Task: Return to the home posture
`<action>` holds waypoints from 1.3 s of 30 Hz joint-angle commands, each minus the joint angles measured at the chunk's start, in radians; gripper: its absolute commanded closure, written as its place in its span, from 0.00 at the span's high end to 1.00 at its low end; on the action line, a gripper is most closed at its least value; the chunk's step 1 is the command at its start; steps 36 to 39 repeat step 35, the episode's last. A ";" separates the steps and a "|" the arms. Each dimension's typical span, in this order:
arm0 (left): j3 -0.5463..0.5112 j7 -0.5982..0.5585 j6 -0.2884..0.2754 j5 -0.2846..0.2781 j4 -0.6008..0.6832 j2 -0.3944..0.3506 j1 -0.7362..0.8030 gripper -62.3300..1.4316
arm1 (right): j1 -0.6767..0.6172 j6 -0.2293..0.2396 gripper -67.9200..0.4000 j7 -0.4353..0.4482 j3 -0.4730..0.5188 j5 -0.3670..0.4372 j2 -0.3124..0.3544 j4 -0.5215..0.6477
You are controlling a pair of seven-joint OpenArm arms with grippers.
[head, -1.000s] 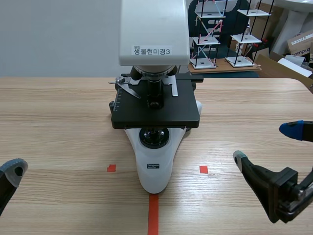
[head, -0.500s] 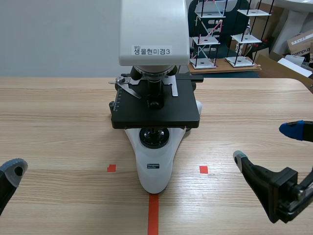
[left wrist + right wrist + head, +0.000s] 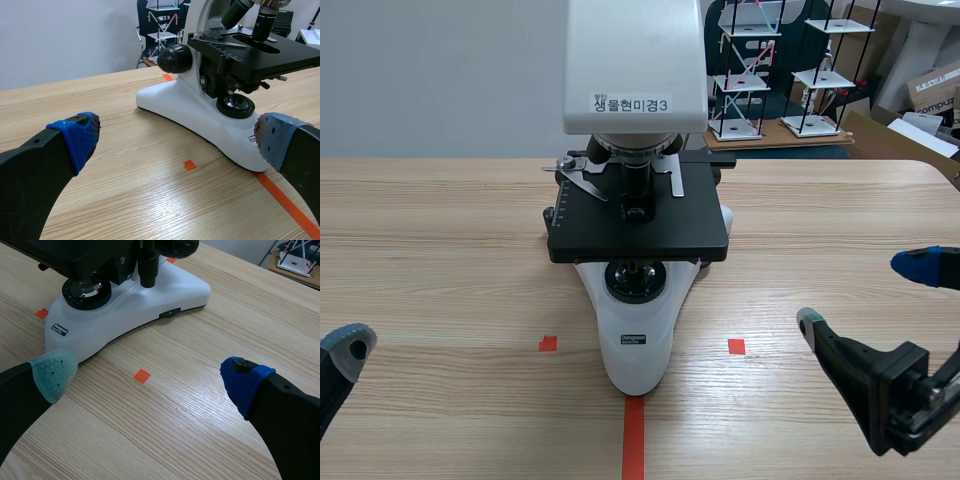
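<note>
Microscope (image 3: 636, 330) at table (image 3: 440, 230) centre. Left gripper (image 3: 175, 134) spread wide, empty, roughly 8 o'clock of it, though barely in the scene view. Right gripper (image 3: 149, 376) spread wide, empty, 4 o'clock.

Almost nothing different from a second ago. At most a faint settling of the right gripper (image 3: 858, 292) at its wrist end, barely traceable in the scene view. No other shift, whether at the left gripper (image 3: 176, 137) or the microscope (image 3: 635, 200).
</note>
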 commanded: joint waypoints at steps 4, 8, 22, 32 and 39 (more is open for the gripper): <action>0.001 -0.013 -0.002 -0.013 0.011 -0.006 -0.001 1.00 | 0.009 -0.003 0.93 0.015 0.001 0.008 0.003 0.011; 0.001 -0.013 -0.002 -0.013 0.011 -0.006 -0.001 1.00 | 0.009 -0.003 0.93 0.015 0.001 0.008 0.003 0.011; 0.001 0.009 -0.002 -0.013 0.011 -0.006 -0.001 1.00 | 0.009 -0.003 0.93 0.015 0.001 0.008 0.003 0.011; 0.001 0.009 -0.002 -0.013 0.011 -0.006 -0.001 1.00 | 0.009 -0.003 0.93 0.015 0.001 0.008 0.003 0.011; 0.001 0.009 -0.002 -0.013 0.011 -0.006 -0.001 1.00 | 0.009 -0.003 0.93 0.015 0.001 0.008 0.003 0.011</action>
